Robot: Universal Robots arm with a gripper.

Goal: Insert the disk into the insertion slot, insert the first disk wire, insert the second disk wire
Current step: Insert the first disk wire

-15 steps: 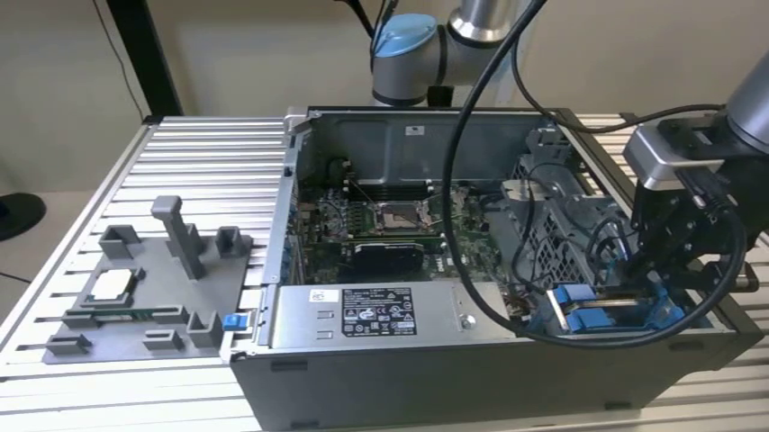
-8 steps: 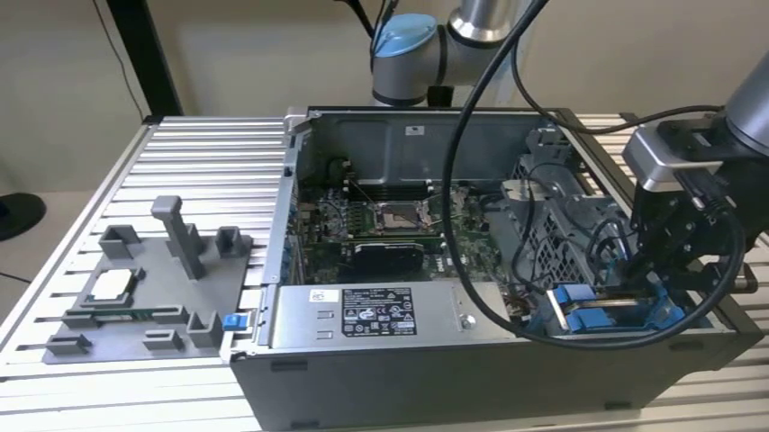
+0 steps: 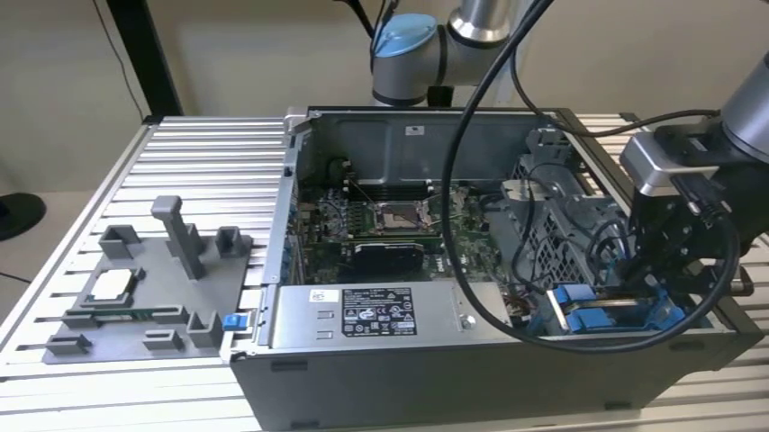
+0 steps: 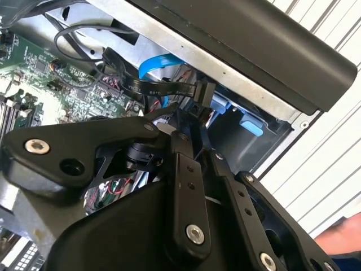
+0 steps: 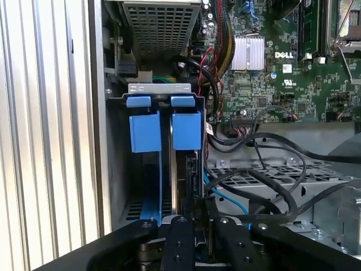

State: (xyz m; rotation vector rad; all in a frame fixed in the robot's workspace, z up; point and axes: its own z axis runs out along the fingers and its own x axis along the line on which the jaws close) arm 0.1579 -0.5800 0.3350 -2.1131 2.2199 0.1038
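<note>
Pinches, between gripper [image 4: 192, 121] jaws, a black wire connector [image 4: 203, 91]; hovers just beside the blue-framed disk [image 5: 186, 130], seated on edge in the insertion slot [image 5: 161, 88] of an open computer case [image 3: 420, 387].

Exterior view overlooks case [image 3: 481, 378]; both wrist views hug insertion slot [image 5: 163, 93].

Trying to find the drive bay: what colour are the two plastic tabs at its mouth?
Bright blue tabs, best seen in the first wrist view.
</note>
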